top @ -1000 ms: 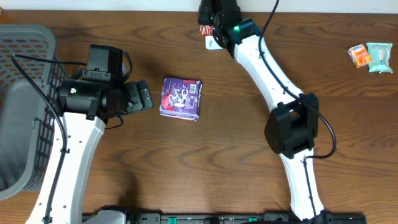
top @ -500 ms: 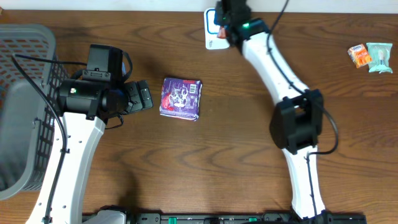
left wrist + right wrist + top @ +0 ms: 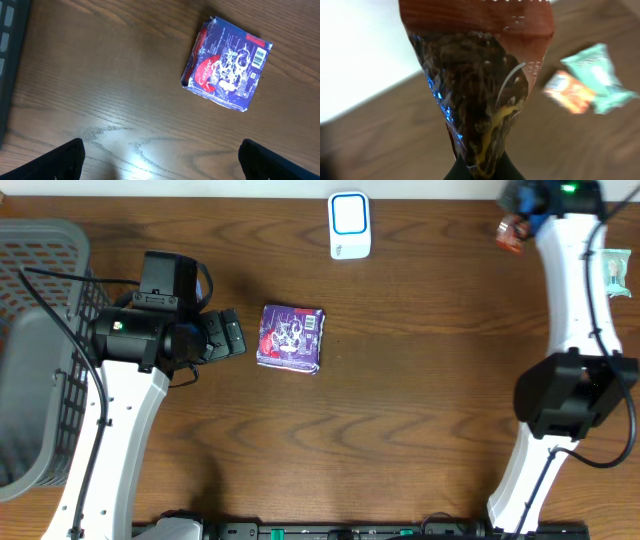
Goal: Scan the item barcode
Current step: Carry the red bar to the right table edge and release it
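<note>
Bench [image 3: 380,410] of dark brown wood fills the overhead view, with a grey mesh basket [image 3: 40,250] at its left edge. Just right of the basket, the left gripper [image 3: 236,336] hovers with its jaws spread wide and nothing between them, pointed at a purple packet [image 3: 291,337] lying flat near it. The packet carries white script reading "Carefree" on a red patch and a barcode on a white patch at one corner, face up. At the far edge stands a white scanner [image 3: 349,225] with a blue-rimmed window. Well to its right, at the far right corner, the right gripper [image 3: 518,215] has its jaws closed on a brown snack packet [image 3: 480,90], whose printing is blurred. Beyond it lie an orange sachet [image 3: 568,92] and a teal sachet [image 3: 600,75], touching.
</note>
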You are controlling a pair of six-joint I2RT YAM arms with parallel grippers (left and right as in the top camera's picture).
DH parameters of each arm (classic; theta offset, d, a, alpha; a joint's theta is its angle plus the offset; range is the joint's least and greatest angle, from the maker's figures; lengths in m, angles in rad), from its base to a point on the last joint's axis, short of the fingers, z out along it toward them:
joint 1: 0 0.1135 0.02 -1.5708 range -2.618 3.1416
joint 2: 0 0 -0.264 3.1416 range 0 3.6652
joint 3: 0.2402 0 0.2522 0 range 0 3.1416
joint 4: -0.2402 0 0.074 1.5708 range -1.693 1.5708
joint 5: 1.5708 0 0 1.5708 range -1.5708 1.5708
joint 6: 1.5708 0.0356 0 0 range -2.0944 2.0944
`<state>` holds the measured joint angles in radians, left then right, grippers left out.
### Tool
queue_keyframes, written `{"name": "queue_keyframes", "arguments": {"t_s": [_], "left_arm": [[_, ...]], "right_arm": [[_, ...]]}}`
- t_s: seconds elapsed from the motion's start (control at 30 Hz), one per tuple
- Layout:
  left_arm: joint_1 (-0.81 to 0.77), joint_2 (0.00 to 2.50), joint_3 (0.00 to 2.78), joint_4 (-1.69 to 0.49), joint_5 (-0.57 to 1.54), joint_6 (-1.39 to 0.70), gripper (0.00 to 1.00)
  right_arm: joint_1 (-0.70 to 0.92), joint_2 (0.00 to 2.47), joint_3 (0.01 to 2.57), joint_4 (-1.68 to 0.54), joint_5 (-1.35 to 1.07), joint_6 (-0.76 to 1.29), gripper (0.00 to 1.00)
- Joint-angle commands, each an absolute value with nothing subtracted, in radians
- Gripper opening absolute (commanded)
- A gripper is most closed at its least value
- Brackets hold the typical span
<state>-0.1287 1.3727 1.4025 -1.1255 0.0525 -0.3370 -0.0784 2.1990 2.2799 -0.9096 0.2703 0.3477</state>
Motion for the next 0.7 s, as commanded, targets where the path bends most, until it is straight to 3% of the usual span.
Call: {"name": "queue_keyframes", "arguments": {"t_s": [0.0, 0.17, 0.3, 0.43, 0.5, 0.6, 0.67], "left_arm": [[-0.125, 1.375, 1.408, -1.129, 0.044, -0.335, 0.98], [-0.125, 1.375, 1.408, -1.129, 0.044, -0.335, 0.98], [-0.125, 1.375, 1.408, -1.129, 0.044, -0.335, 0.98], [-0.125, 1.375, 1.408, -1.129, 0.044, -0.335, 0.98], [-0.125, 1.375, 1.408, -1.129, 0.044, -0.335, 0.98], [-0.125, 1.375, 1.408, -1.129, 0.043, -0.335, 0.98], [-0.125, 1.375, 1.408, -1.129, 0.044, -0.335, 0.98]], "right_arm": [[-0.128, 2.218, 2.289, -0.917, 0.274, 0.195, 0.01], [-0.206, 2.275, 2.289, -0.873, 0.29, 0.109, 0.01], [-0.262, 2.347, 2.289, -0.841, 0.291, 0.107, 0.05], [-0.314, 2.404, 2.289, -0.859, 0.375, 0.138, 0.02], [-0.336, 2.407, 2.289, -0.884, 0.439, 0.161, 0.14], [-0.359, 2.392, 2.289, -0.912, 0.47, 0.157, 0.44], [-0.363, 2.37, 2.289, -0.937, 0.47, 0.152, 0.48]]}}
